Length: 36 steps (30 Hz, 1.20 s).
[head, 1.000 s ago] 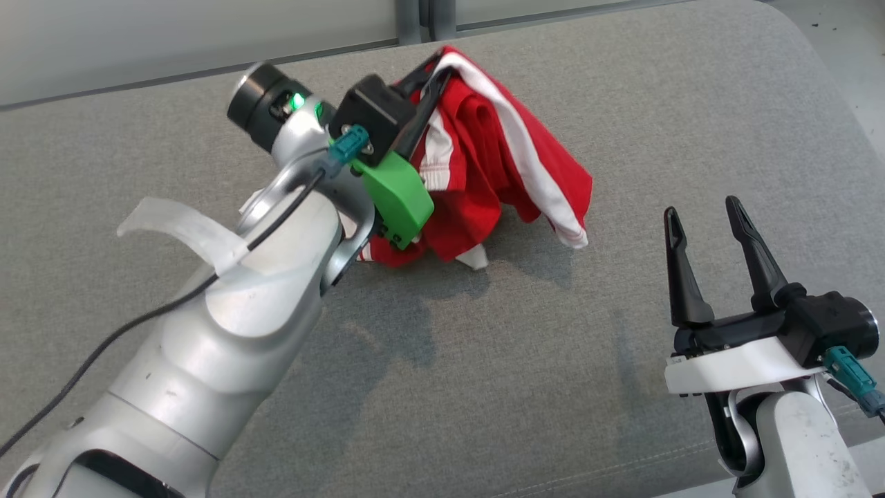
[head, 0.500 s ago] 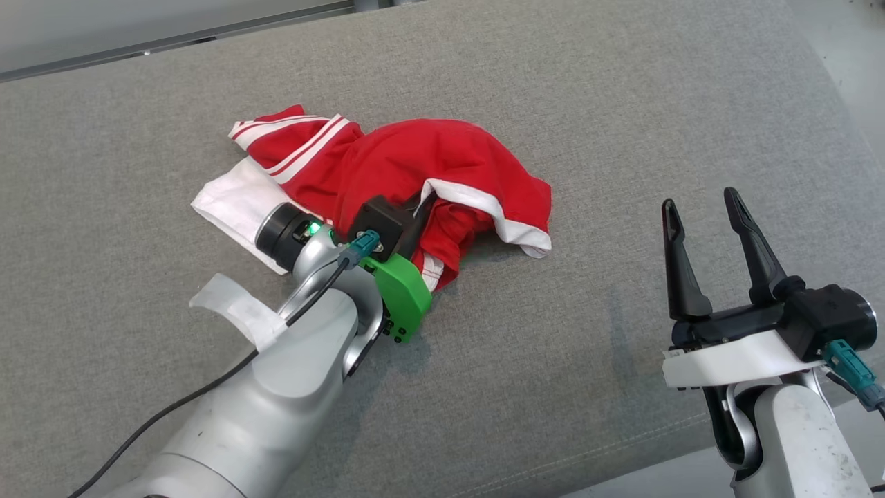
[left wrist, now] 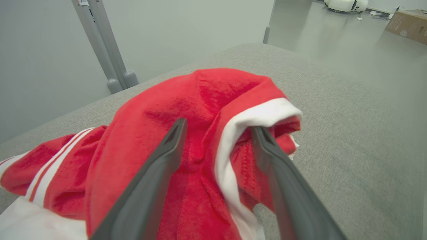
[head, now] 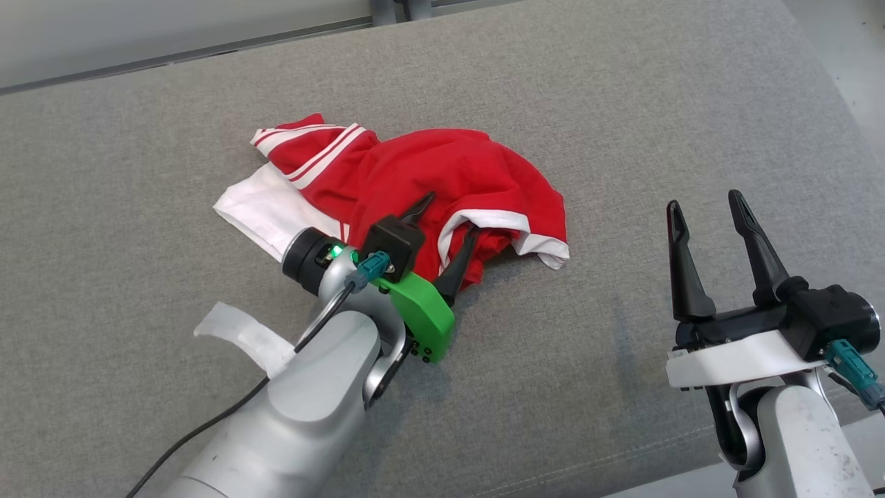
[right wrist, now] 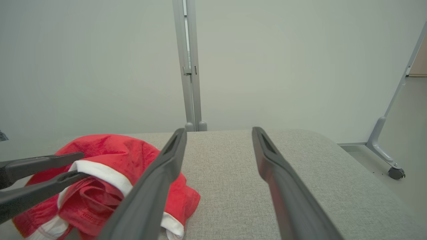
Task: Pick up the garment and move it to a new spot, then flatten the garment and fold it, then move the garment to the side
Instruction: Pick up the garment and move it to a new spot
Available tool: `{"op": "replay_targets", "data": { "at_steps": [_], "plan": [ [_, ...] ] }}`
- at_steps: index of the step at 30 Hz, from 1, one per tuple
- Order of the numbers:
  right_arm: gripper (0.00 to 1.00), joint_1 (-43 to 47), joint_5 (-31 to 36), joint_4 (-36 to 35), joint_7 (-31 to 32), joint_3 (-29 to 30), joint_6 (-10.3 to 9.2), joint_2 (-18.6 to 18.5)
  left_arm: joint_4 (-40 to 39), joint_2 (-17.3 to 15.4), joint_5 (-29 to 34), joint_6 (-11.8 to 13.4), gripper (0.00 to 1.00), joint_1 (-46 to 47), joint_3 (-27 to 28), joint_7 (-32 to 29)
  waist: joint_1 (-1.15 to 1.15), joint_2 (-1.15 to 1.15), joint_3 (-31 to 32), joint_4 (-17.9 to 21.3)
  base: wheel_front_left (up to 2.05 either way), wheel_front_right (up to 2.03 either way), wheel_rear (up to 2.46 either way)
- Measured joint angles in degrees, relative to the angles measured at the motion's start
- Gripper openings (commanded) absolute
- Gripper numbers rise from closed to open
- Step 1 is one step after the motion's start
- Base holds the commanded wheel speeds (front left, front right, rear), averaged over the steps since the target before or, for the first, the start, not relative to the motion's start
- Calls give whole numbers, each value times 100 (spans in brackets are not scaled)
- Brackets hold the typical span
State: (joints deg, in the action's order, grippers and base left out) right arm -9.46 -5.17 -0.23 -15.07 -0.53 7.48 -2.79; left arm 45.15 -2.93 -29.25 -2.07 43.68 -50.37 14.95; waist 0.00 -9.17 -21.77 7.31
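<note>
A crumpled red-and-white garment [head: 442, 159] lies on the grey padded table [head: 622, 104], the left gripper [head: 451, 214] spread wide astride its white-trimmed edge, the right gripper [head: 703, 200] likewise spread, well apart.

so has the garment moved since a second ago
Yes. The garment hung from the left gripper by the far edge of the cushion; now it lies nearer the robot, well clear of that edge, jaws open.
</note>
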Motion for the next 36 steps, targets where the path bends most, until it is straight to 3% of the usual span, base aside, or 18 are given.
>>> {"op": "replay_targets", "data": {
  "at_steps": [10, 16, 28, 36],
  "plan": [
    [100, 117, 26, 33, 0, 60, 0, 0, -861, -25, -20, 250, 100, -458, 401, 2, 0, 0, 255, -260, 0, 0, 0],
    [100, 235, 92, 83, 0, 60, 0, 0, -947, -300, -5, 321, 100, -584, 798, 2, 0, 1, 418, -401, 0, 0, 0],
    [100, 335, 160, 114, 0, -103, 0, 1, -456, -482, -191, 437, 100, -977, 1551, 9, 0, 0, 781, -426, 0, 0, 0],
    [100, 292, 203, -24, 0, -258, 0, 1, 218, -544, -140, 300, 100, -712, 1747, 9, 0, 0, 576, -304, 0, 0, 0]
  ]
}}
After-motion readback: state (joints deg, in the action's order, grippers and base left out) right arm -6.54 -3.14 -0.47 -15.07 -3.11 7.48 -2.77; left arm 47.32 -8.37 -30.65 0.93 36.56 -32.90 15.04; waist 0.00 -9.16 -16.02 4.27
